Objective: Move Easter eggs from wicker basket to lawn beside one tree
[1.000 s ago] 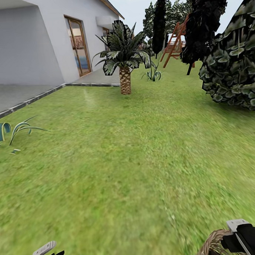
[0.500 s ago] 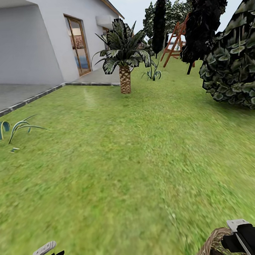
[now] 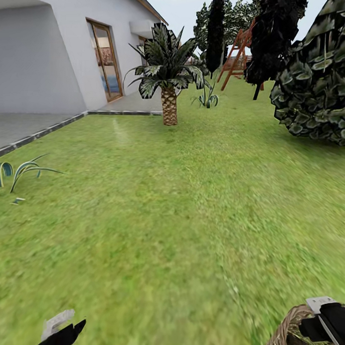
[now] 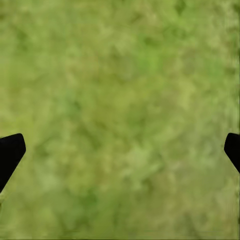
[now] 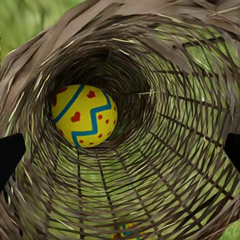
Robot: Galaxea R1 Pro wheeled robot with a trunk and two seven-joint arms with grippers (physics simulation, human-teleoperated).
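left gripper (image 4: 120, 150) wide open, right gripper (image 5: 120, 150) (likewise) open

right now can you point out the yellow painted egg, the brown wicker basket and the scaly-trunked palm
yellow painted egg (image 5: 84, 115), right wrist view, middle of its shell
brown wicker basket (image 5: 190, 165), right wrist view, inner woven wall
scaly-trunked palm (image 3: 169, 107), head view, on its trunk

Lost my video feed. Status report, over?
Right gripper open over wicker basket. One Easter egg inside, another partly visible. Left gripper open above lawn. Nothing in the way.
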